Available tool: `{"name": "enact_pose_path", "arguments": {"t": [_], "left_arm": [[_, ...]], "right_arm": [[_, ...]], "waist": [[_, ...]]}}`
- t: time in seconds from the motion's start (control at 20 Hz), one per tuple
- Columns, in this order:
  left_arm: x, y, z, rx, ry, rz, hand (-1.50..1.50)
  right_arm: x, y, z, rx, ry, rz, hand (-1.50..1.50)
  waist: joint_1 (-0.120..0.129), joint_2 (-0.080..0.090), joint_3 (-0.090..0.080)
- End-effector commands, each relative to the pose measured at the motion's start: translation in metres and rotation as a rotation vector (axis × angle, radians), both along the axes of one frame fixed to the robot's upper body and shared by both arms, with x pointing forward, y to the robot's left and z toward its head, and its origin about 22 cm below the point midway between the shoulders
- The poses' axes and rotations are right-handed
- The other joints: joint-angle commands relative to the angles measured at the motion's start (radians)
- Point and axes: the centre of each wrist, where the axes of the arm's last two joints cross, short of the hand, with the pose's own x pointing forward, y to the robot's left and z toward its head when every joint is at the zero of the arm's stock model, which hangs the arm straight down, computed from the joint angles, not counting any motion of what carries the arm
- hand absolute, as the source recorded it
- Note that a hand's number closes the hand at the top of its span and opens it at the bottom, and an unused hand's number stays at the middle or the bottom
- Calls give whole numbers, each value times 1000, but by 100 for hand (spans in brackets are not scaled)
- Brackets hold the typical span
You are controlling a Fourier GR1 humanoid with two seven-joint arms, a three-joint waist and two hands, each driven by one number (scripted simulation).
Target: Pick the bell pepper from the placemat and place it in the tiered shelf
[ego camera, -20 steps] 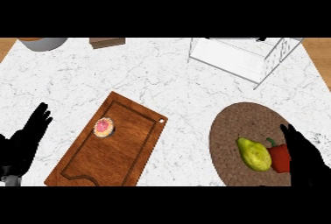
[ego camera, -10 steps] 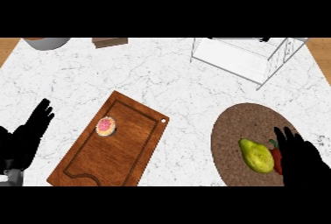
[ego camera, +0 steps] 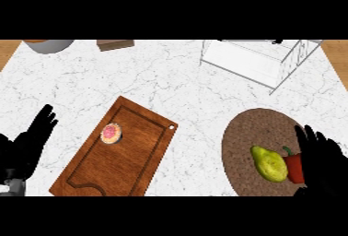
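The pepper [ego camera: 293, 168] is red and lies on the right part of the round brown placemat [ego camera: 252, 129], near the lower right of the counter [ego camera: 170, 87]. A yellow-green pear [ego camera: 269, 163] lies just at its left and seems to touch it. The right hand [ego camera: 325, 161] comes in from the lower right and covers the right side of the pepper. Its fingers are straight, a little apart, and point up the view. They are not curled round the pepper, and I cannot tell for sure whether the hand touches it or only hangs over it.

The white shelf [ego camera: 252, 62] stands at the top right of the counter, well apart from the placemat.

A wooden board [ego camera: 129, 156] lies tilted left of the middle, with a small donut [ego camera: 111, 133] on its upper left part. The left hand [ego camera: 27, 150] rests at the left edge, fingers straight and pointing up, holding nothing. At the top left are a grey pot [ego camera: 48, 45] and a brown box [ego camera: 114, 44], both cut off by the edge.
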Motion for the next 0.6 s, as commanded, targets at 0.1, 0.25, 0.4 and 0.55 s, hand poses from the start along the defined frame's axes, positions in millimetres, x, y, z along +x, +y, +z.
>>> {"name": "enact_pose_path", "arguments": {"t": [0.1, 0.25, 0.4, 0.55], "left_arm": [[-16, 1, -4, -5, 9, -20, 0], [12, 9, 2, 7, 15, -12, 0], [9, 2, -7, 12, 7, -2, 0], [-13, -5, -7, -4, 0, -6, 0]], "right_arm": [[20, -40, -13, -35, 43, -66, -150], [14, -17, -22, -39, 18, -44, -150], [17, -20, -30, -28, -2, -25, -150], [32, -34, -47, -35, 22, -32, -150]], "waist": [[3, 0, 1], [-3, 0, 1], [-3, 0, 1], [2, 0, 1]]}}
